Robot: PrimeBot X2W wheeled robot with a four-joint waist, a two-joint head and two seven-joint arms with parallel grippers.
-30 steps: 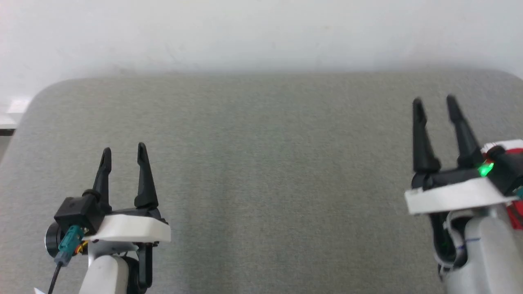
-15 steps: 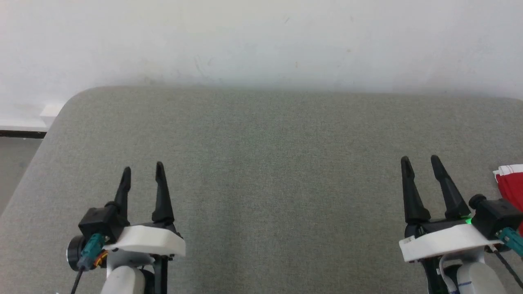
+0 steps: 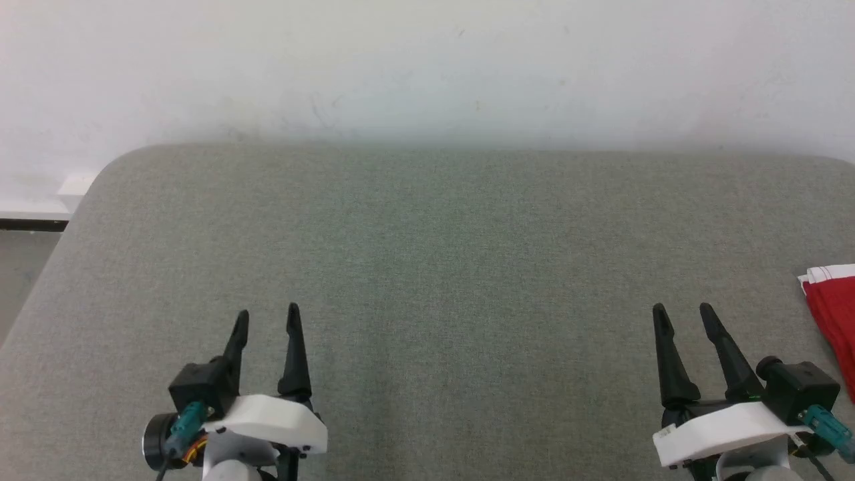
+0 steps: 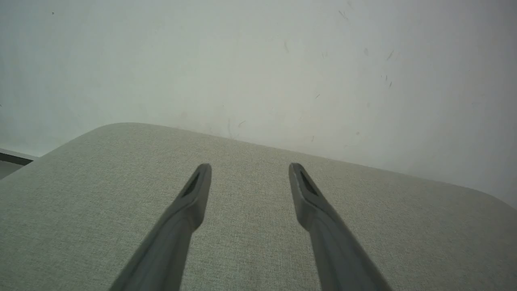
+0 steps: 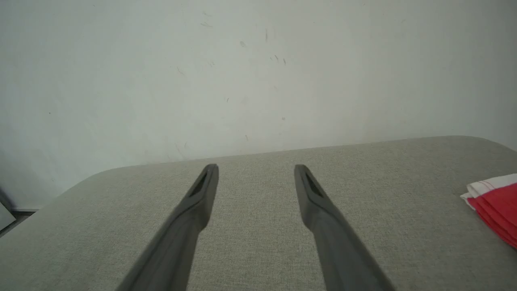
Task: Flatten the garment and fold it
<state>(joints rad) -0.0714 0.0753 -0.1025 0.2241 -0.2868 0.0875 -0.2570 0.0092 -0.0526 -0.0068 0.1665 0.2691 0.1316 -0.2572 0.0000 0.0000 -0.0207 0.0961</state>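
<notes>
- The left gripper (image 3: 267, 312) has two long, black, pointed fingers (image 3: 294, 364) on a rounded white collar (image 3: 270, 421).
- Its black camera block (image 3: 200, 386) carries a teal plug (image 3: 188, 417) and thin orange wires (image 3: 192, 451).
- The right gripper (image 3: 682, 310) has the same build and colours.

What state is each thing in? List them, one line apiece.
garment: lying in folded layers at the far right, partly out of frame, touched by no gripper
left gripper: open, empty
right gripper: open, empty, apart from the garment
</notes>
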